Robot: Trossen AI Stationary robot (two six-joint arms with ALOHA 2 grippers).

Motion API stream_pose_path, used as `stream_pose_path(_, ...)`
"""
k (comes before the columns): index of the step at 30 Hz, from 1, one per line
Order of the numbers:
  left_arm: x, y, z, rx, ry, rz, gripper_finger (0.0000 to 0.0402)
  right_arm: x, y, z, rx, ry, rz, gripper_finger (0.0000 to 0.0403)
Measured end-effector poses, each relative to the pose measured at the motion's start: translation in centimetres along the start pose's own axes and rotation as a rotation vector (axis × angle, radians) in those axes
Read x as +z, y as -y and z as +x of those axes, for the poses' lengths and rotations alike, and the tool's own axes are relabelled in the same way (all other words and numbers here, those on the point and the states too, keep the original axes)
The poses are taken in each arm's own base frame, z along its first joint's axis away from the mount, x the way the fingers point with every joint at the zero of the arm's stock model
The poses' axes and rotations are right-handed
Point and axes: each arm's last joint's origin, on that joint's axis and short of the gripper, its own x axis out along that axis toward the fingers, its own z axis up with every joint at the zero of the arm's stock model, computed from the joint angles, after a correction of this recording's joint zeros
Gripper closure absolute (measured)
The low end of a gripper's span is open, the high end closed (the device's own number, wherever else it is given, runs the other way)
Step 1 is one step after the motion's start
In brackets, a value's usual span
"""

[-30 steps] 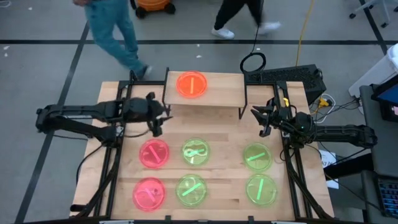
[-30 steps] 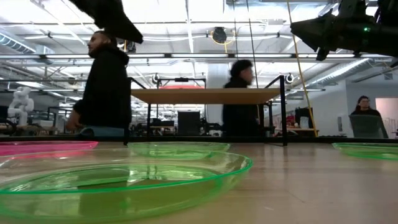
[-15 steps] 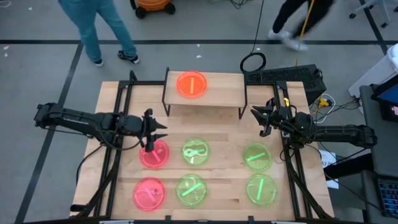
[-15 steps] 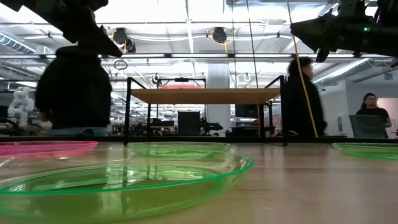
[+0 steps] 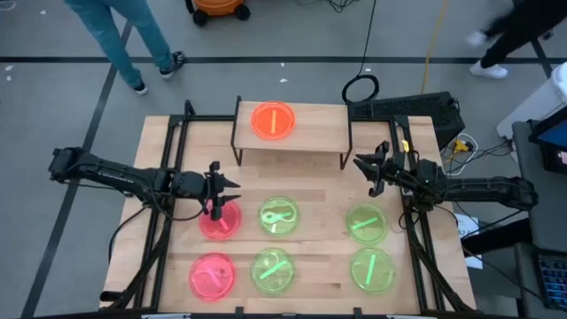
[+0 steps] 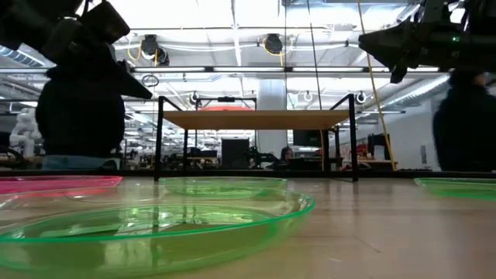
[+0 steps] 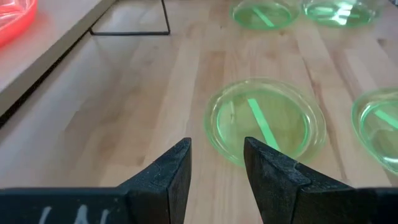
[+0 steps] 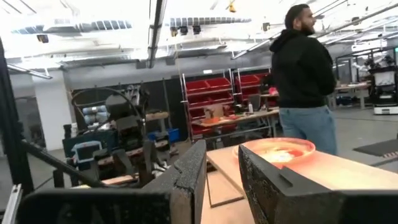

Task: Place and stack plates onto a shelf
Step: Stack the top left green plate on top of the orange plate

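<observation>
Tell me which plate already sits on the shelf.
The orange plate, alone on the shelf toward its left end. The two pink and four green plates all lie on the tabletop, with the left tool over the upper pink plate.

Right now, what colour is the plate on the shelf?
Orange-red; the plate shows best in the high view.

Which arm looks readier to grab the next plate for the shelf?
Probably the left. Its left gripper hangs right over a pink plate, fingers open. The right gripper waits beside the shelf, over no plate.
</observation>
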Motion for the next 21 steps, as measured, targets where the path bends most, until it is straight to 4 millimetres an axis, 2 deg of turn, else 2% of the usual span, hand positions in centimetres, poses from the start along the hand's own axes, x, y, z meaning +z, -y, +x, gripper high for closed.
stream_pose_path(5, 0.7, -0.2, -0.9, 0.01, 0.061, 0.021, 0.0247, 1.2, -0.2, 0.6, 0.003, 0.03, -0.034, 0.0325)
stream_pose_path(10, 1.7, -0.5, -2.0, 0.012, 0.17, 0.022, 0.0247, 1.2, -0.3, 0.8, 0.001, 0.017, -0.058, 0.0325)
stream_pose_path(15, 2.9, -0.9, -3.2, 0.094, 0.296, 0.106, 0.0247, 1.6, -0.4, 1.9, -0.012, -0.1, -0.073, 0.0325)
stream_pose_path(21, 3.1, -1.0, -3.4, 0.124, 0.318, 0.089, 0.0247, 2.8, -0.9, 3.7, 0.004, -0.227, -0.085, 0.0325)
